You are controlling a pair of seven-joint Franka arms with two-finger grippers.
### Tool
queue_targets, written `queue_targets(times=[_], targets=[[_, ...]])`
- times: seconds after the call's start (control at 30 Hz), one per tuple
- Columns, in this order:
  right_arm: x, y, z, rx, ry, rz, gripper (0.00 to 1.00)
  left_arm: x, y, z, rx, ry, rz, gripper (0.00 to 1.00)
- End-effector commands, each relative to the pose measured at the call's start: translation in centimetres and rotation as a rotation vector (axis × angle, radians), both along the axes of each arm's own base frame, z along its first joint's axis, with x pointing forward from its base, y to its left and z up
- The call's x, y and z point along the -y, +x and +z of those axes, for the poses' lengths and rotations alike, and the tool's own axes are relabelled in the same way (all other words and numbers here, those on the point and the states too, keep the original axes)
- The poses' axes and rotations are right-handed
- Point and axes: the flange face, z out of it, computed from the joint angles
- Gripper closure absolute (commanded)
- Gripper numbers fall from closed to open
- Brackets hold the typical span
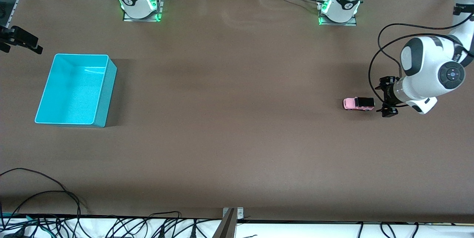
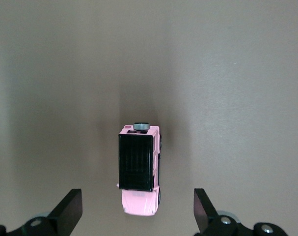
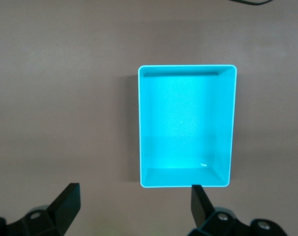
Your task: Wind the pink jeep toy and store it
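The pink jeep toy sits on the brown table toward the left arm's end, all four wheels down, its long axis running along the table's length. In the front view the left gripper is just beside the jeep's black-roofed rear end, low, with its fingers spread and holding nothing; the pink hood points toward the right arm's end of the table. The turquoise bin stands well apart, at the right arm's end, empty. The right gripper shows only as a dark shape at the picture's edge above that end, waiting. The left arm is clearly the nearer one to the toy.

In the left wrist view the jeep lies between the two open fingertips but ahead of them, not yet inside the gap. Its length runs in line with the gripper's approach, so the fingers would probably close across the narrow body. A small grey round part shows at one end.

In the right wrist view the bin lies below the right gripper, whose fingers stand wide apart and bare. Nothing is in the bin.
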Motion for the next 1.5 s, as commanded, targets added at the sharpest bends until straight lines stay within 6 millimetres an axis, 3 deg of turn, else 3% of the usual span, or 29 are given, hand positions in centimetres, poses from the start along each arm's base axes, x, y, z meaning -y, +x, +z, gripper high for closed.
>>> queue_targets(times=[0.0,0.63,0.93,1.0,1.1,1.2,1.3,1.47], targets=[[0.3,-0.3,0.7,0.002,-0.011,0.008,0.0,0.0,-1.4,-2.2,0.053,0.021,0.032,0.0],[-0.1,-0.3,0.7,0.002,-0.011,0.014,0.0,0.4,-1.2,-6.5,0.056,0.024,0.03,0.0],[0.0,-0.3,0.7,0.002,-0.011,0.012,0.0,0.9,-1.5,-7.7,0.042,0.022,0.009,0.02],[-0.1,-0.3,0.7,0.002,-0.011,0.014,0.0,1.0,-1.5,-7.8,0.041,0.023,0.006,0.12],[0.0,-0.3,0.7,0.002,-0.011,0.012,0.0,1.0,-1.5,-7.7,0.042,0.023,0.004,0.45],[0.0,-0.3,0.7,0.002,-0.011,0.012,0.0,1.0,-1.5,-7.7,0.042,0.023,0.004,0.7],[-0.1,-0.3,0.7,0.002,-0.011,0.014,0.0,1.0,-1.5,-7.7,0.041,0.023,0.003,0.82],[0.0,-0.3,0.7,0.002,-0.011,0.012,0.0,1.0,-1.4,-7.5,0.042,0.023,0.003,0.84]])
